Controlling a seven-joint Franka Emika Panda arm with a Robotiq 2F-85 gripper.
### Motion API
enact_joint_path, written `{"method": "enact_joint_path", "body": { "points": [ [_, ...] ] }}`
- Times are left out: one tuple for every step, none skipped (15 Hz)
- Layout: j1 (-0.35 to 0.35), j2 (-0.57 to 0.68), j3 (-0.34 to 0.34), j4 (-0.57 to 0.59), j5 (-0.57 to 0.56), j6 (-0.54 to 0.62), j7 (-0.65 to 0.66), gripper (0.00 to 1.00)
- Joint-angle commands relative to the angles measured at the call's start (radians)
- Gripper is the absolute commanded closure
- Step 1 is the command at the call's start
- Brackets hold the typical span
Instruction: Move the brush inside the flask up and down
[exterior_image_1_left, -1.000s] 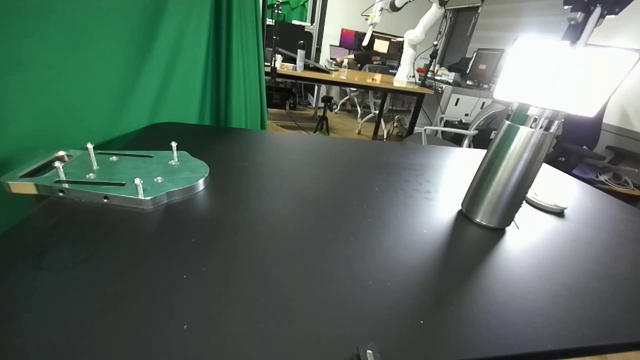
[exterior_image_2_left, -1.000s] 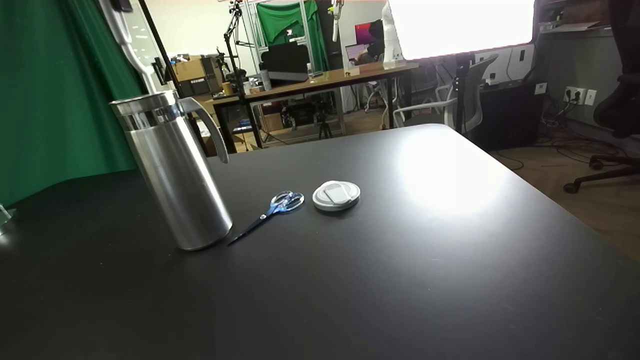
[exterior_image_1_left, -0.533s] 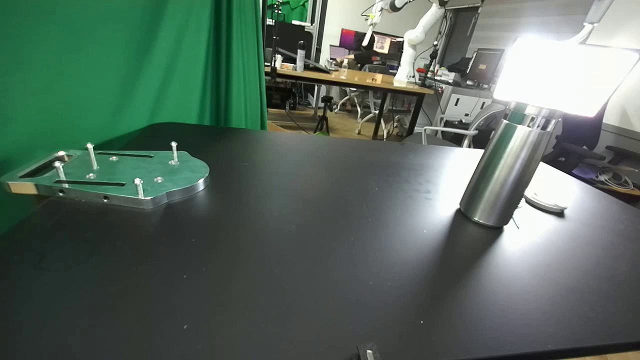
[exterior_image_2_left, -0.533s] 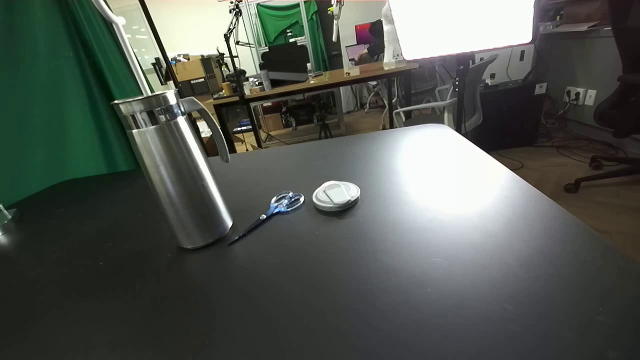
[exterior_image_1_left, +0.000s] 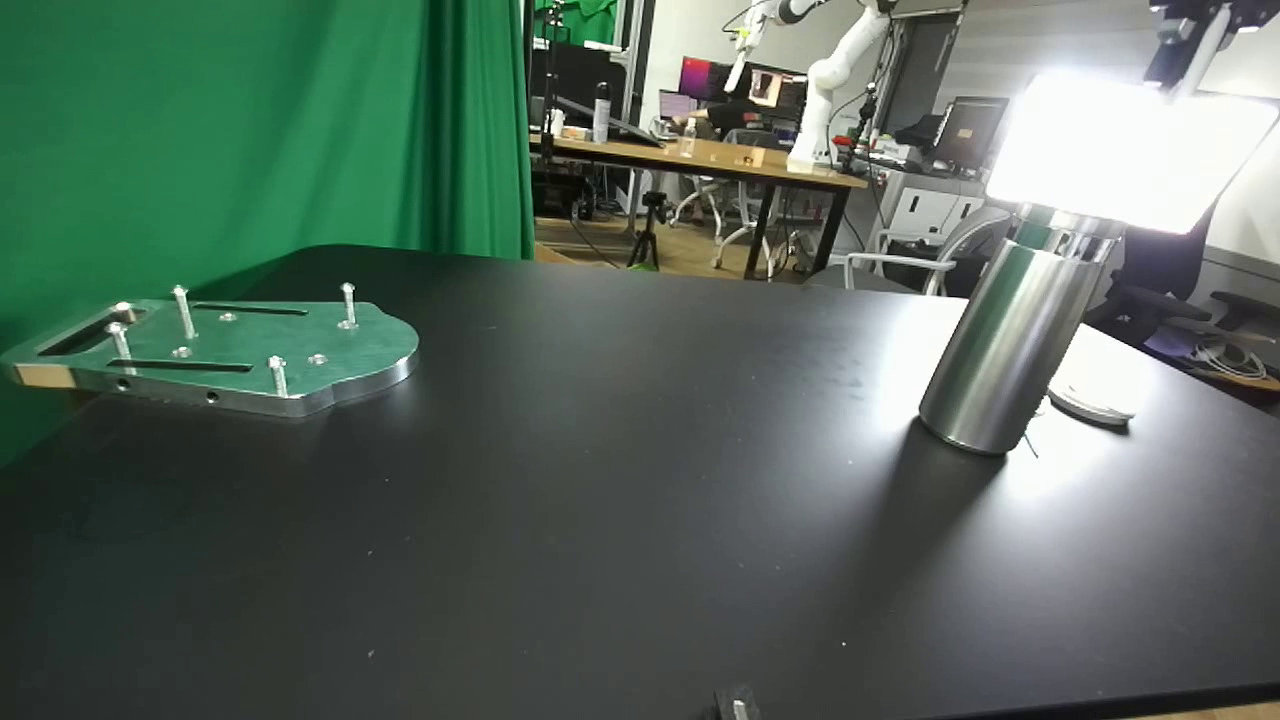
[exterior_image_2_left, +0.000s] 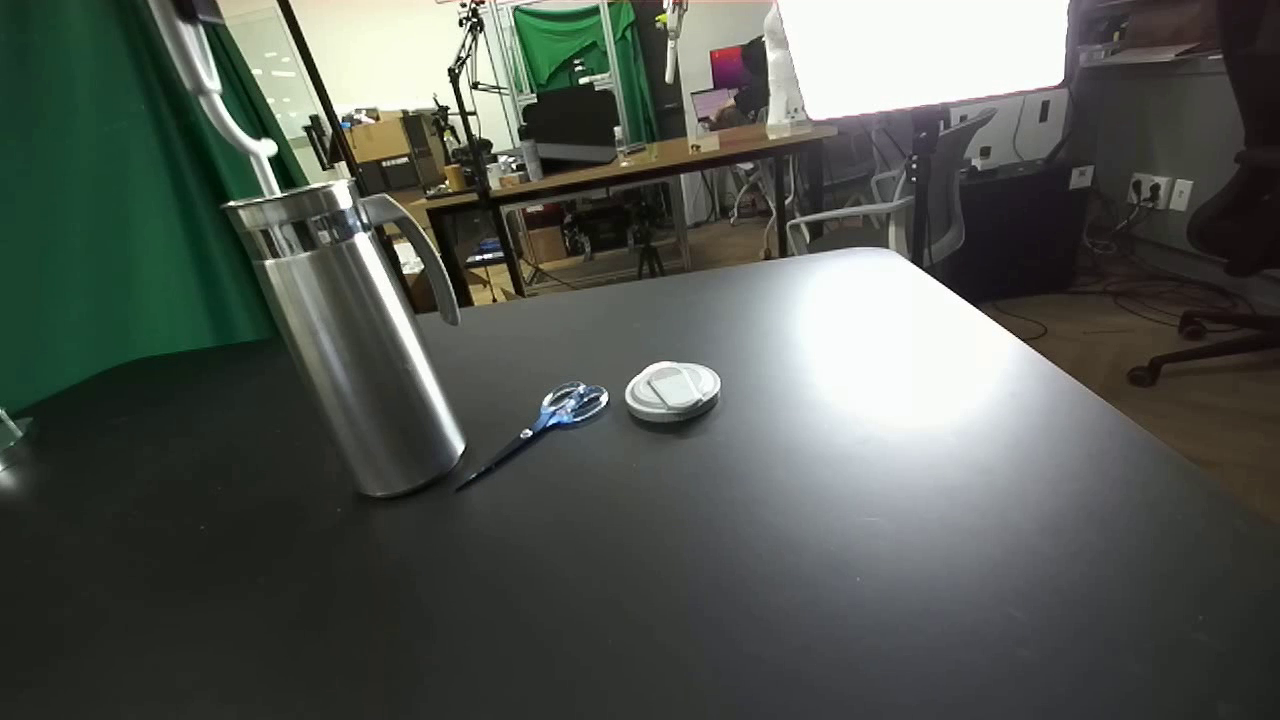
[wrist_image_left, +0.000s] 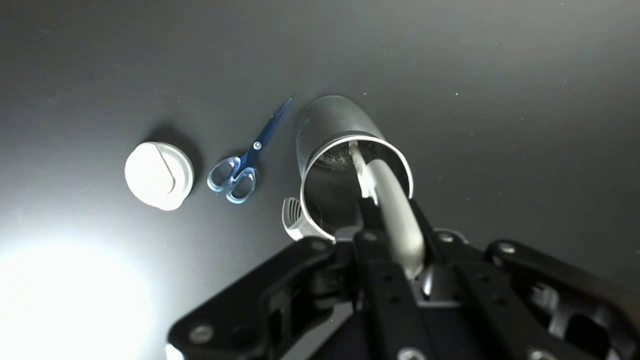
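Wrist view: gripper (wrist_image_left: 395, 215) clamped from both sides on the thick part of the white brush (wrist_image_left: 387, 187); thin shaft drops into the mouth of the steel flask (wrist_image_left: 334, 117), bristle end hidden inside. Scissors (wrist_image_left: 253, 151) just beside the flask on the table (wrist_image_left: 525, 165), lid (wrist_image_left: 159, 176) past them. In an exterior view, flask stands on the table, flask's handle (exterior_image_2_left: 425, 252) on the lid's side; brush's bend sits just above the rim. In an exterior view, glare from the lamp (exterior_image_1_left: 1120, 150) washes out where brush meets flask; pegged metal plate (exterior_image_1_left: 240, 338) well apart, likely irrelevant. Step in hand: the up-and-down strokes, brush already inserted. Probably near the low end of a stroke, given how little thin shaft shows; direction and stroke count can't be told. Next move likely calls for opening the gripper to release the brush; a sideways pull could drag or tip the flask.
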Motion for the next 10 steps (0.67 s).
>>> {"method": "enact_joint_path", "body": {
  "points": [
    [0.003, 0.061, -0.007, 0.012, -0.002, 0.012, 0.023, 0.96],
    [0.002, 0.073, -0.007, 0.014, -0.002, 0.014, 0.022, 0.96],
    [0.001, 0.081, -0.006, 0.014, -0.002, 0.014, 0.021, 0.96],
    [0.0, 0.086, -0.005, 0.014, -0.005, 0.015, 0.024, 0.6],
    [-0.001, 0.089, -0.005, 0.014, -0.005, 0.01, 0.022, 0.59],
    [-0.002, 0.088, -0.005, 0.014, -0.005, 0.008, 0.023, 0.54],
    [-0.003, 0.081, -0.004, 0.014, -0.008, 0.002, 0.025, 0.47],
    [-0.005, 0.072, -0.004, 0.014, -0.011, -0.002, 0.026, 0.39],
    [-0.006, 0.06, -0.004, 0.013, -0.014, -0.007, 0.026, 0.33],
    [-0.008, 0.045, -0.003, 0.012, -0.019, -0.014, 0.032, 0.27]
  ]
}}
